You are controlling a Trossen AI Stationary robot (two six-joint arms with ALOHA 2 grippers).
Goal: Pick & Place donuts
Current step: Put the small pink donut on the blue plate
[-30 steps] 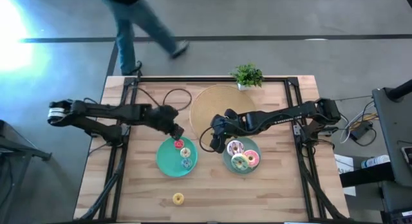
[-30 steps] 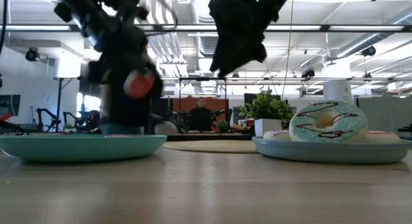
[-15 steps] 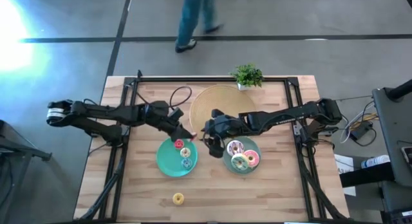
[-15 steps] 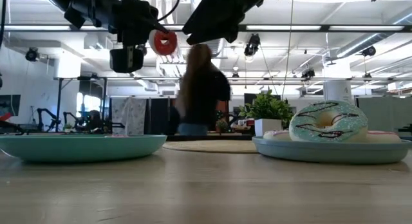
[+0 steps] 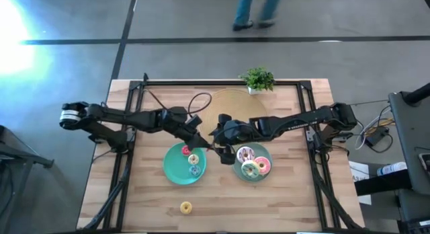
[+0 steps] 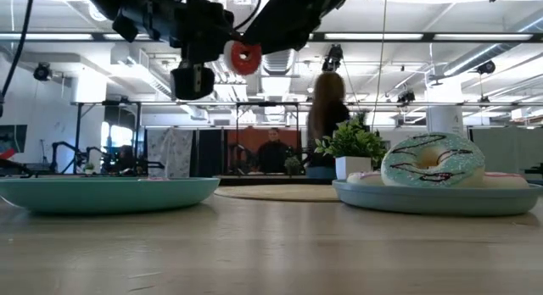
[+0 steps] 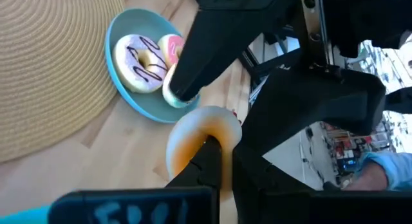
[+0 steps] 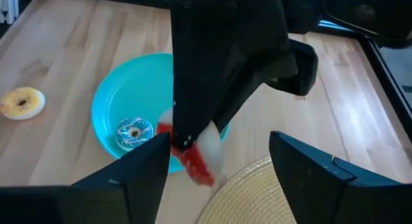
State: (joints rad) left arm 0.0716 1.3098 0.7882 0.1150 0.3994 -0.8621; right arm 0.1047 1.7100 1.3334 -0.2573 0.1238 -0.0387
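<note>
My left gripper (image 5: 203, 143) is shut on a small red-orange donut (image 6: 246, 58) and holds it high over the gap between the two teal plates. My right gripper (image 5: 219, 147) is open right beside it. In the right wrist view its two fingers stand wide on either side of the left gripper's tip and the donut (image 8: 193, 161); I cannot tell whether they touch. The left plate (image 5: 172, 172) carries a red, a cream and a blue (image 5: 195, 170) donut. The right plate (image 5: 236, 168) carries the white sprinkled (image 5: 245, 154), green-iced (image 5: 250, 169) and pink (image 5: 263, 165) donuts. A yellow donut (image 5: 185, 208) lies on the table. My left gripper pinches the red-orange donut's ring (image 7: 201, 129) between its two fingertips, one finger (image 7: 210, 161) lying over the ring. The fingers reach in from the table's left, slanting down. The donut is lifted clear, standing on edge with its hole facing the near edge (image 6: 246, 58).
A big tan mat (image 5: 232, 105) and a potted plant (image 5: 258, 79) lie toward the far edge. A cable loops (image 5: 199, 99) beside the left arm. A person (image 5: 255, 9) walks beyond the far edge. Bare wood lies around the yellow donut.
My left gripper has risen from over the left plate with the red-orange donut and carried it toward the table's right, up to my right gripper. My right gripper has shifted left from the right plate toward it. The person has walked rightward behind the table.
</note>
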